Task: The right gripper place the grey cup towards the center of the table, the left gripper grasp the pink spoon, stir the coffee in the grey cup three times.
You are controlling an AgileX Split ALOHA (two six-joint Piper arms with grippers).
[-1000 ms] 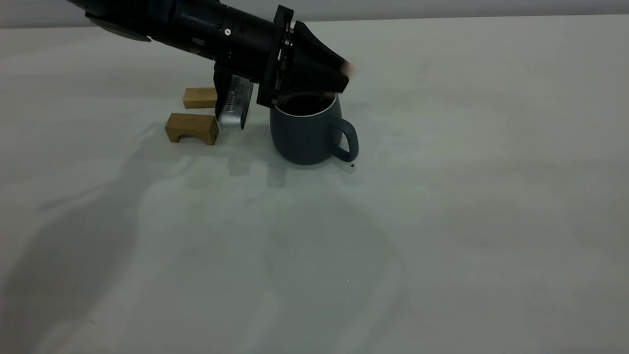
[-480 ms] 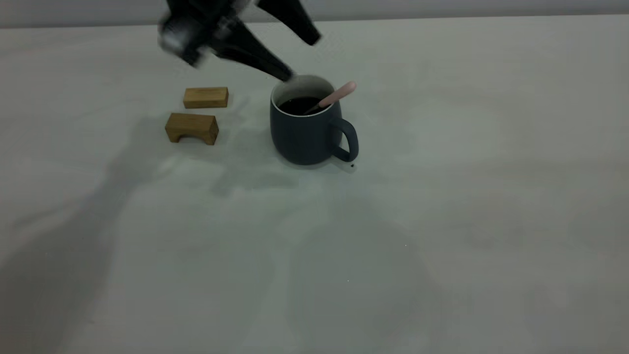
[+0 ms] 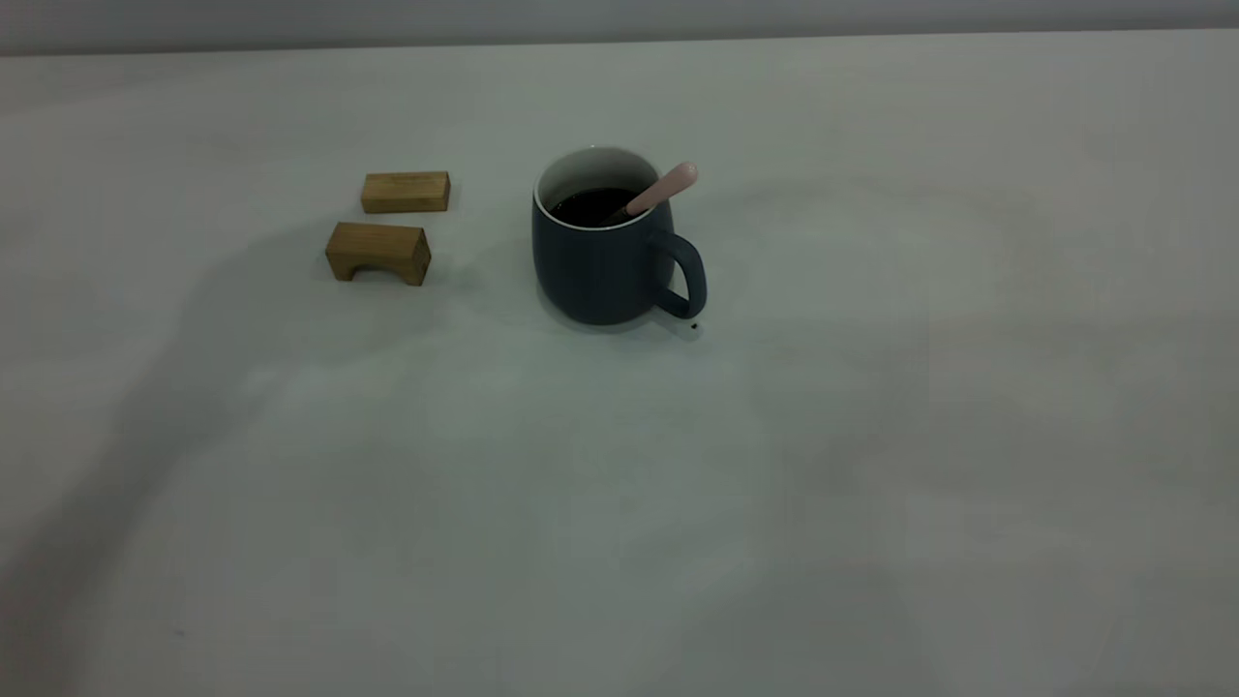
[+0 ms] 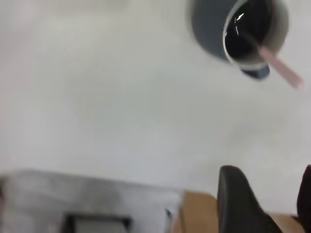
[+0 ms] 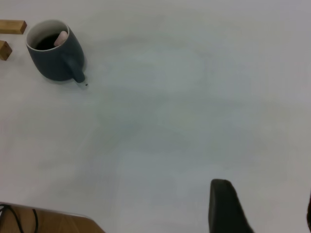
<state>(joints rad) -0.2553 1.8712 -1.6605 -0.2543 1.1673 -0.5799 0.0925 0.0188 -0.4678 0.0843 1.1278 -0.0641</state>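
On the table (image 3: pixel 871 387) the grey cup (image 3: pixel 600 261) stands upright, handle toward the exterior view's right. Coffee (image 3: pixel 592 205) fills it, and the pink spoon (image 3: pixel 662 188) leans inside against the rim, held by nothing. Two wooden blocks (image 3: pixel 392 227) lie near its other side. Both hands are well away from the cup: the left hand (image 4: pixel 265 206) has its fingers apart, and so does the right hand (image 5: pixel 262 208).

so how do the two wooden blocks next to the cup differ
The far block is a plain solid bar, while the near block has an arched notch cut into its underside, like a small bridge. The far block looks paler and flatter; the near block looks darker and taller. Both are wood, lying on the table apart from the grey cup.
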